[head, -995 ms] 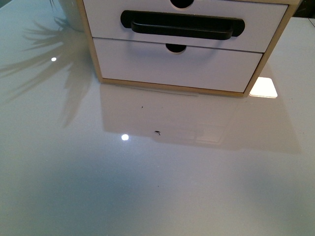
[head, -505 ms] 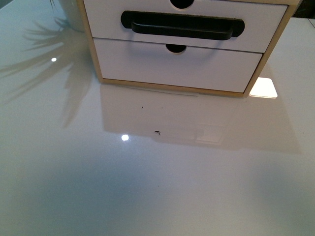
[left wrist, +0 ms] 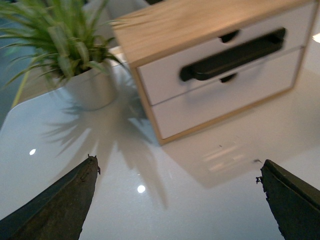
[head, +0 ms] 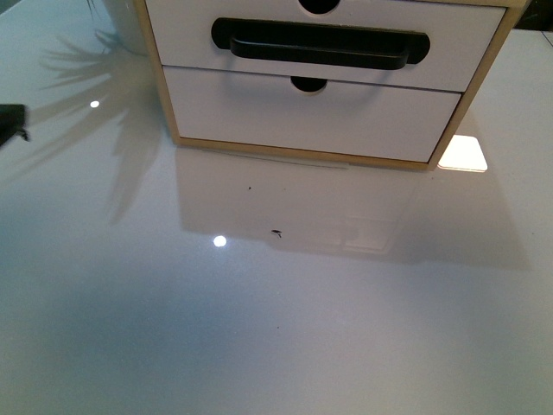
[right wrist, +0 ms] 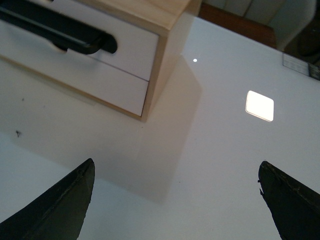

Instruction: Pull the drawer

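Note:
The drawer (head: 190, 35) is the upper white front of a small light-wood cabinet (head: 454, 121), and it sits flush in it. A wide black bar handle (head: 320, 45) crosses it, with a notch above. In the left wrist view the drawer (left wrist: 160, 75) and its handle (left wrist: 232, 55) lie well ahead of my open left gripper (left wrist: 178, 165), which holds nothing. My right gripper (right wrist: 176, 165) is also open and empty over bare table, short of the cabinet's right corner, with the handle's end (right wrist: 95, 46) in sight. One dark left fingertip (head: 10, 123) pokes in at the front view's left edge.
Below the drawer is a plain white drawer front (head: 311, 117) with a notch and no handle. A potted green plant (left wrist: 60, 40) in a white pot (left wrist: 92, 90) stands left of the cabinet. The glossy white table (head: 276, 328) shows light reflections (head: 463, 154).
A dark tip of my left gripper has come into the front view at the left edge. The cabinet and drawer have not moved.

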Tool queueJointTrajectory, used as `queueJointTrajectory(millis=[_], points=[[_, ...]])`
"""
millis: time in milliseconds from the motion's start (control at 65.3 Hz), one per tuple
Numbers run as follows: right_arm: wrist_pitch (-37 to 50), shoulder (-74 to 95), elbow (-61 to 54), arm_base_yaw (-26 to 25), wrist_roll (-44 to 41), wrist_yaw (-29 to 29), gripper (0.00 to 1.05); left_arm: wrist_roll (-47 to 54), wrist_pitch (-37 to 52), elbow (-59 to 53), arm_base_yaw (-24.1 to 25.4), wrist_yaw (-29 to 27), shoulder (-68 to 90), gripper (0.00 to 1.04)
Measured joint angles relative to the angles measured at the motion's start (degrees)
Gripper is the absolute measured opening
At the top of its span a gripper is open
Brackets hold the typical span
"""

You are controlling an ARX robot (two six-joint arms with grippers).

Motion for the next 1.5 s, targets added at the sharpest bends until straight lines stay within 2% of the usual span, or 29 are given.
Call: queueJointTrajectory(millis=[153, 245, 459, 628, 1010, 1500], points=[[-3.74, 8.28, 6.12, 1.4, -10.47, -4.48, 0.96, 8.96, -3.37, 7.69, -1.97, 6.4, 10.93, 0.97], [-5.79, 12.7, 10.01, 1.62, -16.0, -7.08, 0.96, 13.84, -6.95, 13.22, -3.48, 8.15, 16.41, 0.97], [-7.39, 21.16, 17.07, 1.92, -23.26, -10.88, 0.96, 20.37, -12.24, 24.15, -6.1, 11.34, 26.25, 0.97], [-8.28, 27.06, 21.22, 4.42, -27.63, -12.33, 0.96, 23.43, -17.75, 32.15, -7.37, 13.33, 33.68, 0.97], [-5.25, 40.79, 28.33, 11.37, -31.17, -13.22, 0.96, 28.94, -23.69, 41.97, -9.18, 11.76, 45.57, 0.97], [-1.36, 50.16, 34.03, 12.39, -30.91, -15.28, 0.96, 28.63, -20.5, 47.65, -9.75, 11.78, 53.81, 0.97]])
